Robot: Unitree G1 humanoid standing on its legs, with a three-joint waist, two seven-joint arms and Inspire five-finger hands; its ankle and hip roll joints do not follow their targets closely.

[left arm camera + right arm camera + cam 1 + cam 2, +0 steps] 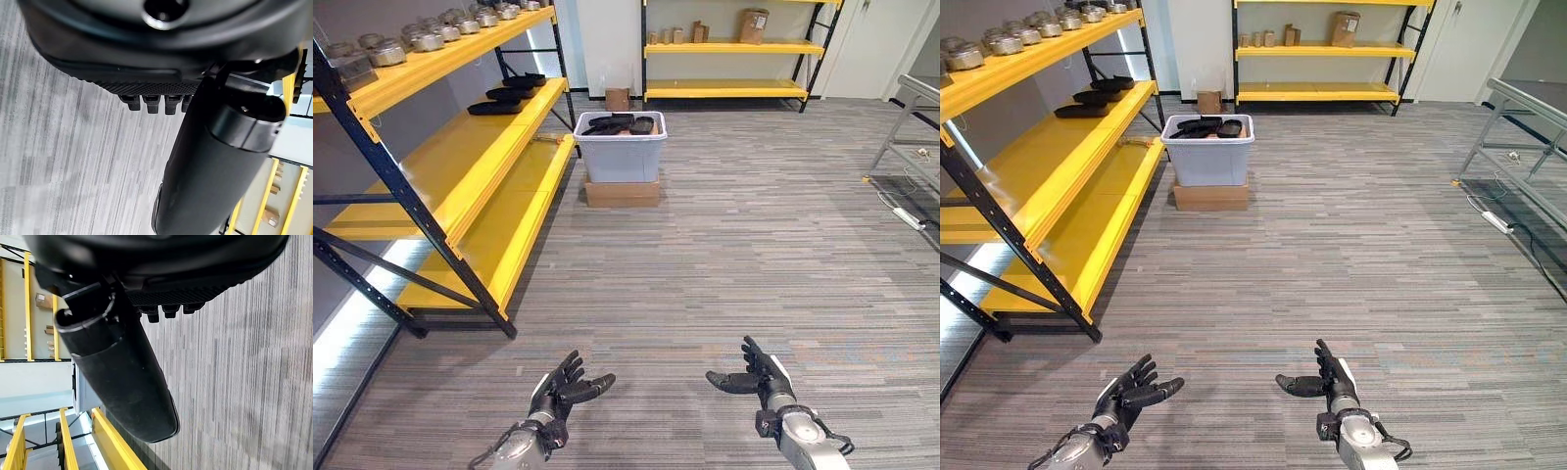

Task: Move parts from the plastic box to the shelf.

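Basically, the flat black moulded parts were piled in the translucent grey plastic box, heaped to the rim and slightly above it. Shapes overlapped, so individual outlines were hard to separate; they looked like thin dark trays or plates, matte, probably light and a bit slippery. The box sat on a low brown cardboard carton on the striped grey floor, just beside the far end of the yellow steel shelf rack with dark blue uprights.

Several matching black parts were already lying on the rack's middle level, near its far end. Grey metal castings lined the top level.

Both hands were well apart from the box, low and near the robot. Left hand and right hand were both spread, fingers relaxed and empty, thumbs pointing inward.

Step in hand, as I judged it: approach the box. To do it well: walk up square to the box, stop with the rack within the left arm's reach, and take the topmost part first so the pile doesn't shift. Grip by an edge, lift clear of the rim before swinging toward the shelf.
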